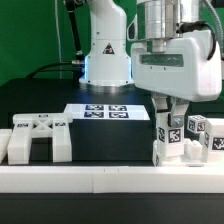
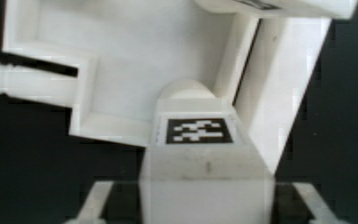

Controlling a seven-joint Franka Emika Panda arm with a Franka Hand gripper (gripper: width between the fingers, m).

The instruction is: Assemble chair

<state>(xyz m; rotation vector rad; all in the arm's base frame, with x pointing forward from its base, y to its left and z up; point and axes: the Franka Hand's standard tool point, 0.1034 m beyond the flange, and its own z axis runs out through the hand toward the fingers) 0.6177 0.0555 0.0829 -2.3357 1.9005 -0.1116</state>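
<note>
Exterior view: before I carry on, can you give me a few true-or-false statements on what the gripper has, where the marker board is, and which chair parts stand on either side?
1. The gripper is shut on a tagged white part at the exterior view's right. True.
2. The marker board lies at the exterior view's far right, beside the gripper's part. False: it lies flat near the middle, in front of the robot base.
3. A notched white part stands at the exterior view's left, well apart from the gripper. True.
4. Nothing else stands to the right of the gripped part. False: more tagged parts stand there, at the exterior view's right edge.
</note>
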